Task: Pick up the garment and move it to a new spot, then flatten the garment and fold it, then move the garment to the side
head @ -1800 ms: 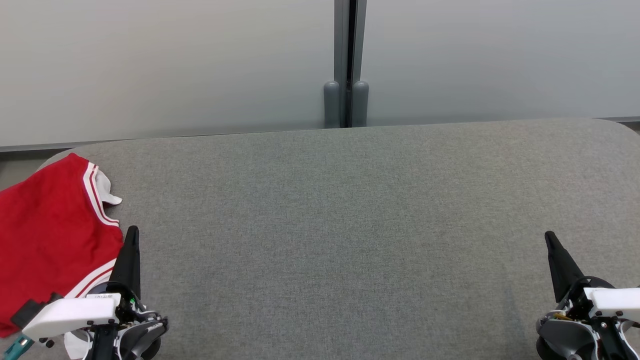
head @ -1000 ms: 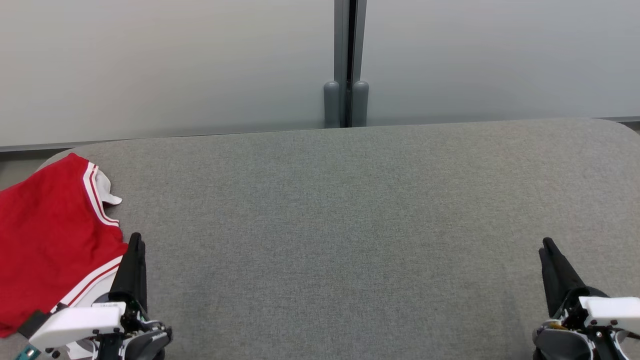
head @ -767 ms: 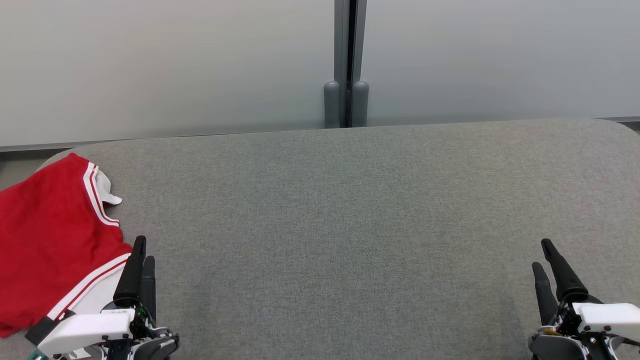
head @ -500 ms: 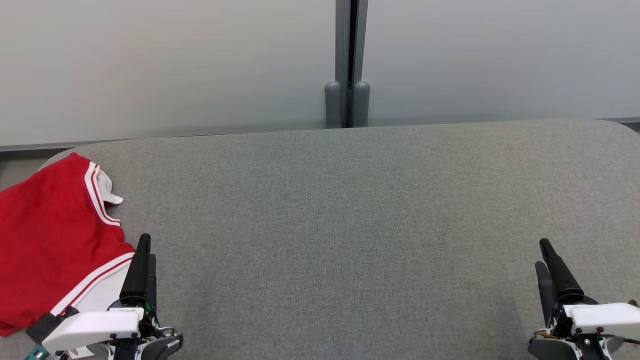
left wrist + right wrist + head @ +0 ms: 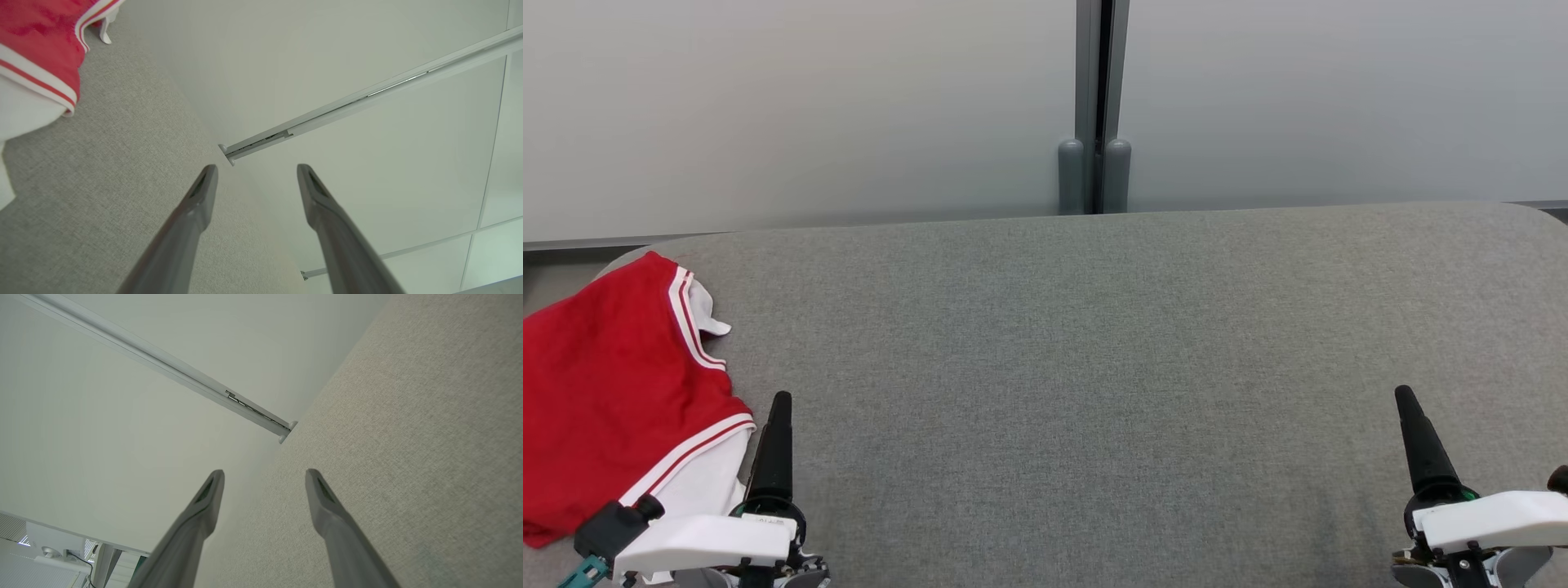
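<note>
The garment [image 5: 605, 392] is a red jersey with white and red trim, folded at the far left of the grey table [image 5: 1094, 343], partly past the head view's left edge. Its red and white edge [image 5: 36, 49] fills the top left corner of the left wrist view. My left gripper [image 5: 778, 408] stands just right of the garment's near corner, not touching it. Its two fingers [image 5: 255, 171] are spread apart with nothing between them. My right gripper [image 5: 1409, 404] hovers at the lower right over bare table, and its fingers [image 5: 264, 475] are also open and empty.
A pale partition wall with a grey vertical post [image 5: 1094, 106] runs along the table's far edge. The table's rounded corners lie at the far left and far right. Grey cloth stretches between the two grippers.
Both grippers went from shut to open. The left gripper slid slightly right, away from the garment, which stayed in place. The camera shifted a little.
</note>
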Controlling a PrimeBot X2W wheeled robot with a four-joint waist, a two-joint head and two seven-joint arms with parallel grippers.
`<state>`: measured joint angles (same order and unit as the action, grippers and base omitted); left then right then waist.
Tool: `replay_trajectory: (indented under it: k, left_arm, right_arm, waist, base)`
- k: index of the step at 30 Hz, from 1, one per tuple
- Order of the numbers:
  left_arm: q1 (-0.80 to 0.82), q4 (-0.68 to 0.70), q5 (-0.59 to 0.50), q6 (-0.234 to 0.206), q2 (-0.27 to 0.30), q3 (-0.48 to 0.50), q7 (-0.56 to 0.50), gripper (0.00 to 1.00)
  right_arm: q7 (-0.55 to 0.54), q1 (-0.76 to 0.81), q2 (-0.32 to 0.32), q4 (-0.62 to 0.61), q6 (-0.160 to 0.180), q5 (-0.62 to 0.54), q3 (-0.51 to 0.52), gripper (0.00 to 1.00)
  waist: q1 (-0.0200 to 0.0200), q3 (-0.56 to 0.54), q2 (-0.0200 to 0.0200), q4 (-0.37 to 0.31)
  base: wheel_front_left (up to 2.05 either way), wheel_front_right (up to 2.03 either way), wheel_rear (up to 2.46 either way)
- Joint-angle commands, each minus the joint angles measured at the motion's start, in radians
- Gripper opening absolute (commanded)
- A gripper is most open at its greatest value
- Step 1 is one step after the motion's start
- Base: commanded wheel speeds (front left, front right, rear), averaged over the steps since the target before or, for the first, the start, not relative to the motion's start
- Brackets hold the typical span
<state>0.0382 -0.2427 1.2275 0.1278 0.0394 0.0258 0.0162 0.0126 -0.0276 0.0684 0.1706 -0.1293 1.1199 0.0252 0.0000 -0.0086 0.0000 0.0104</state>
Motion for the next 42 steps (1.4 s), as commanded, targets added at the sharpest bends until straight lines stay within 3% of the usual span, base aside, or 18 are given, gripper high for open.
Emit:
replay_trajectory:
  k: [1,23,42]
  left_arm:
    - [0.003,0.014,-0.053,0.002,0.012,-0.004,0.01,1.0]
    - [-0.04,0.007,-0.509,-0.069,0.036,-0.026,0.083,1.0]
    - [-0.086,0.03,-0.742,-0.104,0.055,-0.056,0.137,1.0]
  right_arm:
    - [0.014,-0.002,0.018,-0.023,-0.001,-0.051,-0.005,1.0]
    - [0.087,0.024,0.041,-0.027,-0.002,-0.372,-0.073,1.0]
    - [0.141,0.048,0.043,-0.024,-0.002,-0.582,-0.107,1.0]
  waist:
    - [0.0,-0.001,0.0,0.0]
    - [0.0,-0.018,0.0,0.01]
    - [0.0,-0.031,0.0,0.02]
  base:
    - [0.0,0.0,0.0]
    - [0.0,0.0,0.0]
    - [0.0,0.0,0.0]
